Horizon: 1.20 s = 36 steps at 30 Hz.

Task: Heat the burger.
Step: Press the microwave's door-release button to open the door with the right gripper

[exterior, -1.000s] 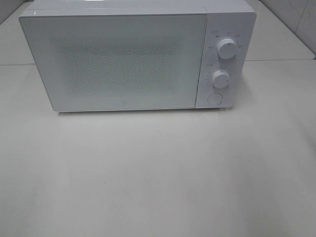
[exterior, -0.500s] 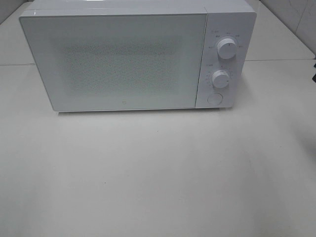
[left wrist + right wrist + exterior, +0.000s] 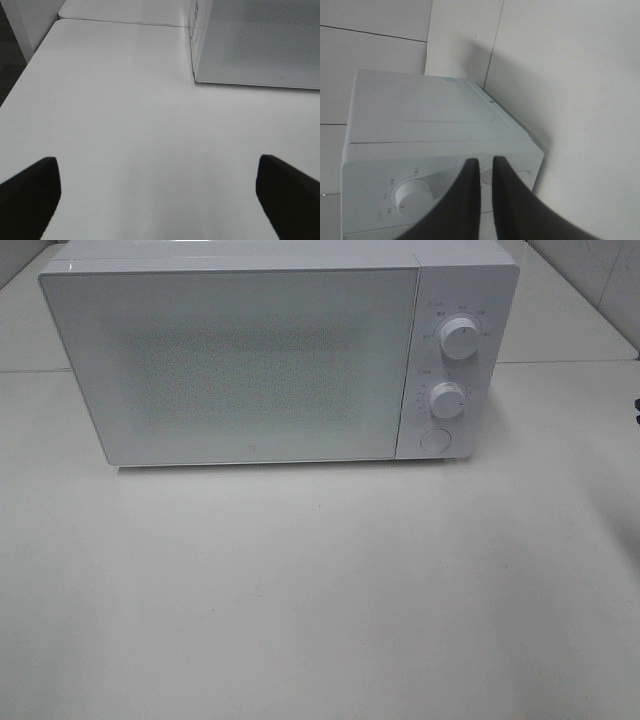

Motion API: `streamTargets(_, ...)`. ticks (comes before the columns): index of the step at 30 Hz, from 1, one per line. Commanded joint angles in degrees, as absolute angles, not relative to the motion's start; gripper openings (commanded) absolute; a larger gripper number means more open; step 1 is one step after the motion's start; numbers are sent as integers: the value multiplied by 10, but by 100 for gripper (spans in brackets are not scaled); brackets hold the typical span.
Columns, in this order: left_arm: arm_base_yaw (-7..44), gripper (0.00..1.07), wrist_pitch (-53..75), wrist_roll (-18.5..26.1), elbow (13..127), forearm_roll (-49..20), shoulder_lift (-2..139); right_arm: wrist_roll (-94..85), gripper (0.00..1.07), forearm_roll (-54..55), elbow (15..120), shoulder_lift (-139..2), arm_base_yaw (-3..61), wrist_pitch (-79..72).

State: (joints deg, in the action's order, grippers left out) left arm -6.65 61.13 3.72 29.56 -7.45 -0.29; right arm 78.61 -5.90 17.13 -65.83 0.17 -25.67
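Since a second ago, a dark sliver of the right arm (image 3: pixel 637 410) has come into the high view at its right edge, level with the microwave's (image 3: pixel 250 360) control panel. Nothing else has shifted. The right jaws are drawn together with only a thin slit between their dark fingers (image 3: pixel 465 200), and they hold nothing. They point at the panel near a dial (image 3: pixel 412 195). The left jaws stand wide apart and empty, hovering over bare tabletop (image 3: pixel 125 100) in front of the closed door.

No view shows the burger. The frosted door hides the inside, so I cannot tell whether it sits in there.

The risk I see is in the controls. Closed jaws pressing on the upper dial (image 3: pixel 459 338), the lower dial (image 3: pixel 447 400) or the round button (image 3: pixel 434 439) could slide off the smooth white face, nudge the wrong one, or push the light oven backward. If the oven is in fact empty, starting it would heat nothing.
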Motion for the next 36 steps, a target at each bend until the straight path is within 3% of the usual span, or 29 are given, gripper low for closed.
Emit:
streamTargets(1, -65, 98, 612, 33, 295, -74, -9, 793, 0, -65, 171, -659, 0, -259)
streamTargets(18, -65, 98, 612, 33, 295, -74, -9, 808, 0, -66, 171, -665, 3, -245)
streamTargets(36, -65, 98, 612, 33, 295, -74, -9, 806, 0, 178, 172, -906, 244, -468)
